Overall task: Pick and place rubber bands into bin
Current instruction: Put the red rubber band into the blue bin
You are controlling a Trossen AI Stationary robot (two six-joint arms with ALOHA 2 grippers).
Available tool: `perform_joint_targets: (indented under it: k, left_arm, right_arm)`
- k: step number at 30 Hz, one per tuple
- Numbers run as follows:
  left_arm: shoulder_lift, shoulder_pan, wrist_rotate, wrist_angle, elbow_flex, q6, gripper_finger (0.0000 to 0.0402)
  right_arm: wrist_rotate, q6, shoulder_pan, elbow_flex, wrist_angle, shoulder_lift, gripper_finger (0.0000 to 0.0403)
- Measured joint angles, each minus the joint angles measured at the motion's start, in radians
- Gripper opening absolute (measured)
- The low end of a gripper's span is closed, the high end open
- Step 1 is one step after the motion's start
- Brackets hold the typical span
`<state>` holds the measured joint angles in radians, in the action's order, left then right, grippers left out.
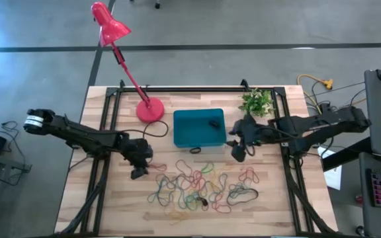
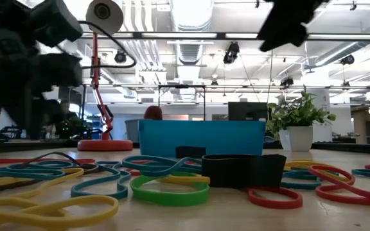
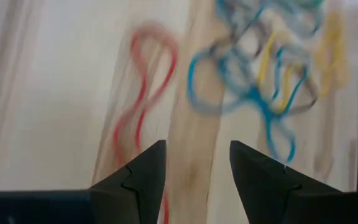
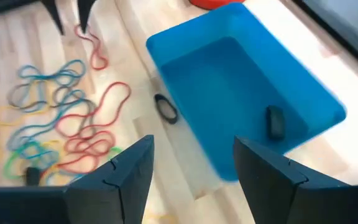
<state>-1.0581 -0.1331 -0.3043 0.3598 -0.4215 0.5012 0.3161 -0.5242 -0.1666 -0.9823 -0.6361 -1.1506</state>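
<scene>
The right end effector (image 1: 238, 151) hangs just past the near right corner of the bin (image 1: 199, 127), its two fingers apart and holding nothing. The teal-blue bin sits at the middle of the wooden bench (image 1: 111, 205) and has one small black rubber band (image 4: 275, 122) lying inside. Another black band (image 4: 165, 108) lies on the wood right beside the bin's wall.

The left end effector (image 1: 138, 173) is low over the bench, left of the pile — its fingers are apart and empty too, above a red band (image 3: 143, 93).

The rubber bands (image 1: 200, 188) lie in a tangled heap in front of the bin — red, green, yellow, teal. A red lamp (image 1: 111, 28) stands behind, and a small plant (image 1: 256, 102) at the back right.
</scene>
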Motion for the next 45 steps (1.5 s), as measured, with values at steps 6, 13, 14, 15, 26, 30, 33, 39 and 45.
perform_joint_targets:
  k: [6,13,14,15,26,30,33,39,45]
  left_arm:
    - [0.046,-0.060,0.001,0.174,-0.009,0.117,0.0162]
    - [0.052,-0.170,0.093,0.206,0.003,0.201,0.0162]
    - [0.045,-0.180,0.115,0.206,0.003,0.202,0.0162]
    - [0.038,-0.187,0.142,0.206,0.003,0.204,0.0162]
    - [-0.024,-0.198,0.252,0.208,0.004,0.251,0.0162]
    - [-0.063,-0.205,0.253,0.181,0.004,0.251,0.0162]
    - [-0.092,-0.213,0.252,0.105,0.003,0.251,0.0162]
    - [-0.166,-0.216,0.253,-0.028,-0.006,0.247,0.0162]
    - [-0.285,-0.216,0.286,-0.126,-0.010,0.244,0.0162]
  right_arm:
    - [0.032,-0.141,-0.070,0.100,0.030,0.086,0.0206]
    - [0.080,-0.183,-0.137,0.185,0.159,0.101,0.0206]
    - [0.080,-0.184,-0.141,0.192,0.166,0.101,0.0206]
    - [0.081,-0.184,-0.143,0.198,0.174,0.100,0.0206]
    - [0.082,-0.172,-0.142,0.191,0.189,0.086,0.0205]
    - [0.080,-0.172,-0.142,0.191,0.190,0.087,0.0205]
    - [0.080,-0.172,-0.142,0.191,0.191,0.088,0.0205]
    - [0.080,-0.172,-0.142,0.191,0.192,0.088,0.0205]
    - [0.080,-0.172,-0.141,0.191,0.193,0.088,0.0205]
